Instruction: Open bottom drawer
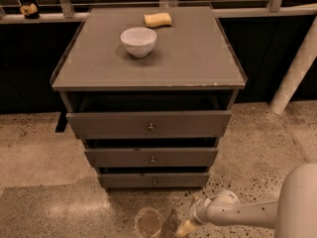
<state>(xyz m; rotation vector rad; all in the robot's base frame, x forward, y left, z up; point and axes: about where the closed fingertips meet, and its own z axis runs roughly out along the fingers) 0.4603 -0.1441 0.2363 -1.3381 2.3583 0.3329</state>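
Observation:
The bottom drawer [153, 181] is the lowest, narrowest front of a grey-brown three-drawer chest, with a tiny brass knob [154, 182] at its centre. It stands only slightly out, less than the two fronts above. My gripper [184, 228] is low at the bottom edge of the view, below and to the right of the bottom drawer, a short way off it. The white arm [242, 213] reaches in from the lower right.
A white bowl [138, 41] and a yellow sponge [158, 19] sit on the chest top [198, 58]. A round clear disc [148, 223] lies on the speckled floor in front of the chest. A white pole [293, 78] leans at the right.

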